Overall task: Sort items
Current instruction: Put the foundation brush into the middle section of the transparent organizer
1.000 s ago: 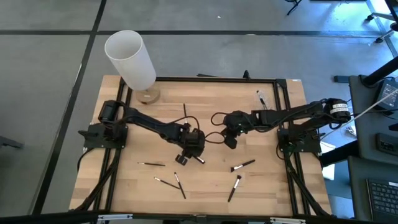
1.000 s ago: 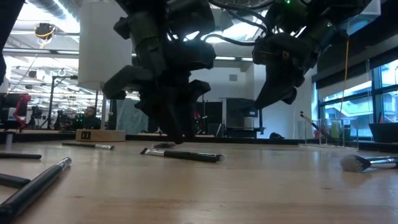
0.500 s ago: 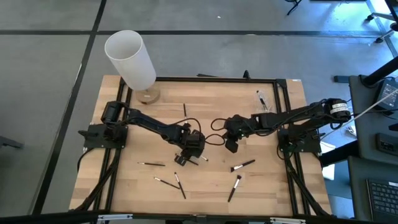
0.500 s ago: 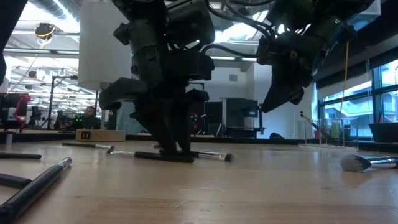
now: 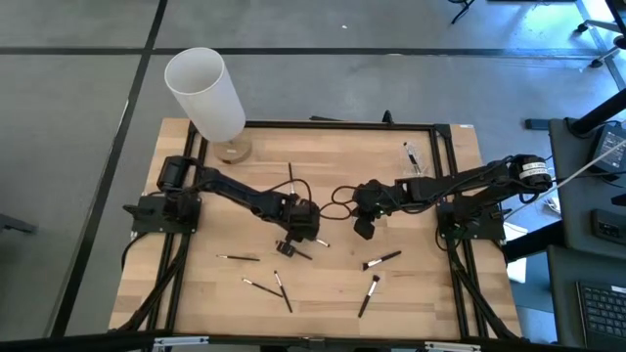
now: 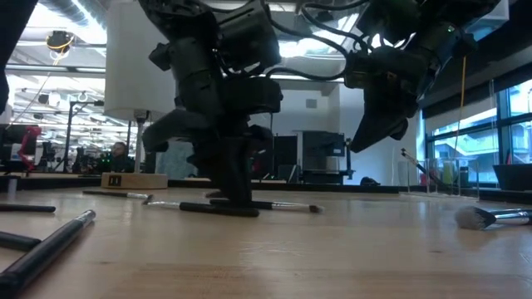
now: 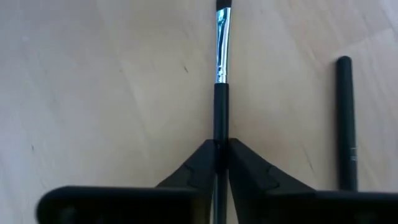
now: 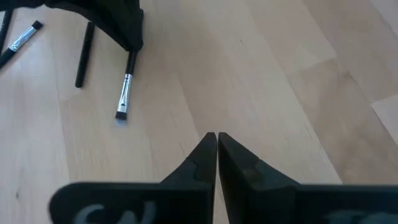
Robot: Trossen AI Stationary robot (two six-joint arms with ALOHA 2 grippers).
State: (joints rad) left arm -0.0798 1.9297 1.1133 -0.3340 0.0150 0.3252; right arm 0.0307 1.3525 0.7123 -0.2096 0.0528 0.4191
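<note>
High view: about eight brushes (image 5: 376, 261) scattered on the table (image 5: 430, 293), one white cylinder (image 5: 203, 93). Left gripper (image 5: 296, 238) at table centre. Left wrist view: fingers pinch one brush (image 7: 220, 93), a second alongside. Right wrist view: right gripper (image 8: 216, 144) closed, empty, raised.

Table (image 5: 411, 293): pale wood, matt, visible grain and plank joints. Clamped brush (image 7: 221, 93): matt black handle, glossy silver metal ferrule. Left gripper (image 7: 220, 163) fingers: matt black plastic. White cylinder (image 5: 205, 93): smooth, matt. Table frame (image 5: 333, 124): black metal.
</note>
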